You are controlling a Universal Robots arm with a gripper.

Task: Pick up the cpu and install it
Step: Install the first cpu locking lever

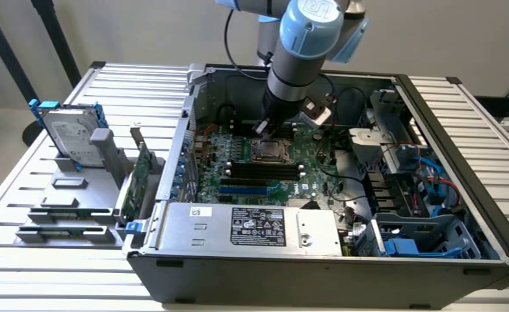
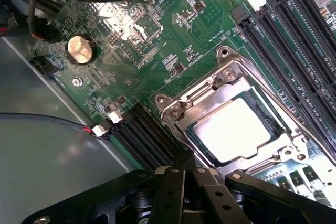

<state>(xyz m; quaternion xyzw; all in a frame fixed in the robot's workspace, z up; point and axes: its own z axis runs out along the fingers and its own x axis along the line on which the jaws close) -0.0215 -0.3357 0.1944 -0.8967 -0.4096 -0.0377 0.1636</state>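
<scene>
One cpu [image 2: 234, 129] in its socket, just beside the gripper [image 2: 184, 174] (fingers pressed together, empty).

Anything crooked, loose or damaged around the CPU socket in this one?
Nothing stands out. The cpu lies flat and square inside the socket frame on the motherboard, with no visible tilt or damage. The gripper hangs just above the socket.

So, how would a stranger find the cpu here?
Look inside the open computer case, on the green motherboard under the arm. The cpu lies in the metal socket frame beside the black memory slots: a plain, shiny silver square.
</scene>
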